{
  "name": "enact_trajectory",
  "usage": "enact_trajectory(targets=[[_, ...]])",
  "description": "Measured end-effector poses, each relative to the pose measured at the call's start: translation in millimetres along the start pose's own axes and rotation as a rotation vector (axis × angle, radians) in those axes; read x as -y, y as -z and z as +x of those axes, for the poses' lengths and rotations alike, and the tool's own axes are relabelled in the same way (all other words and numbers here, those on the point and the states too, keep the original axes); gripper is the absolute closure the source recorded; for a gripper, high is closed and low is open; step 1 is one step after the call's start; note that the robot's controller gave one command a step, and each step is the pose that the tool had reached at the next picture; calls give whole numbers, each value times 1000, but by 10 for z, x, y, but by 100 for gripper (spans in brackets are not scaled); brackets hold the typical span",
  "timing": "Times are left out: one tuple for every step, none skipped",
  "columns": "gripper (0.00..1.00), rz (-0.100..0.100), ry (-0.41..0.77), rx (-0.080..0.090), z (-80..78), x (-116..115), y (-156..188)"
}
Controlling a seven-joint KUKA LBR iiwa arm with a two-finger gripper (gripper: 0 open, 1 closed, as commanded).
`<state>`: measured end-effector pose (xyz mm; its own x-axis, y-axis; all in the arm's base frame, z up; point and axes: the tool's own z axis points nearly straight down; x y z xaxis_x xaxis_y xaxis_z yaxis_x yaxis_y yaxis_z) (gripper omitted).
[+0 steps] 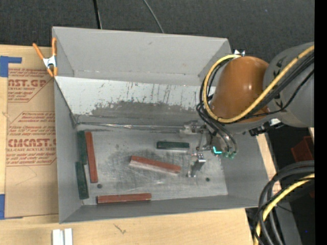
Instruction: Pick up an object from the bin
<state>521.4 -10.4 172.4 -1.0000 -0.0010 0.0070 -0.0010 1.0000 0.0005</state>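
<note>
Gripper [194, 166] and wrist are hanging low over the right part of the bin [138, 55] floor, pointing straight down, which is suiting a grasp from above on things lying flat; whether it is spread or closed I cannot tell, since its tip is showing as small pale clutter against the grey metal, and nothing is showing clamped in it. The arm's orange cover [240, 88] and looped yellow cables [206, 93] are leaning over the right rim. Nearest the gripper, a reddish-brown bar [155, 165] is lying flat and slanted across the middle of the floor, its right end just beside the gripper's tip; whether they are touching I cannot tell. Behind it, toward the back wall, a short dark green bar [172, 145] is lying flat, also near the gripper and apart from the slanted one. I am judging the slanted bar the better offer, because both its long sides are standing free of walls and neighbours. The others are resting where loose sticks are tending to slide: a second reddish bar [91, 157] and two dark green bars [80, 180] are lying together along the left wall, and a red bar [124, 198] along the front wall, all well apart from the gripper. A grasp across those would be risking a knock against the metal; nothing is lifted yet.
</note>
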Motion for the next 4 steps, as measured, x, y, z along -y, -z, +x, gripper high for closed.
enact_trajectory(targets=[[0, 0, 0, 8, -18, 1, 42], [100, 0, -12, -3, -98, -243, -1002], [100, 0, -12, -2, -101, -243, -1002], [100, 0, 67, 9, -29, -642, 360]])
